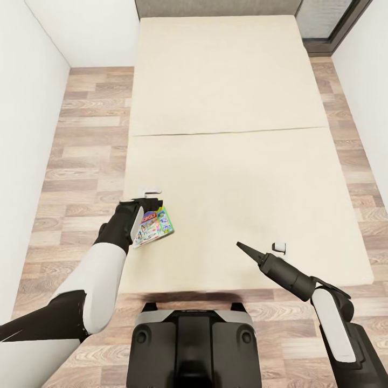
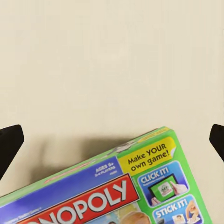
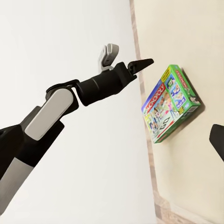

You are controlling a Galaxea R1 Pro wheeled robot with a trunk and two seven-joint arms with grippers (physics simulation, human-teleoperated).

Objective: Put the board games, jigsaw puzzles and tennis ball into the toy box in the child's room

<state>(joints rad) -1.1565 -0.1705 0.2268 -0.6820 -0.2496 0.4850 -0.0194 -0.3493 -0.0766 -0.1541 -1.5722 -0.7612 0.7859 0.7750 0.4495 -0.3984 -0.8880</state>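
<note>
The green-edged Monopoly board game [image 1: 156, 226] lies on the beige mattress of the bed [image 1: 226, 97], close to its near left edge. In the left wrist view the box [image 2: 116, 196] lies just short of the spread fingertips [image 2: 9, 142], which touch nothing. My left gripper [image 1: 152, 196] hovers open over the box's far end. The right wrist view looks across the mattress at the box [image 3: 172, 102] and the left gripper [image 3: 127, 56] beside it. My right gripper [image 1: 260, 247] stands open and empty above the bed's near right part.
Wood-plank floor [image 1: 86, 156] runs along both sides of the bed. White walls [image 1: 27, 108] close in on the left and right. A dark-framed window [image 1: 328, 21] stands at the far right. My base [image 1: 194, 345] sits at the bed's foot.
</note>
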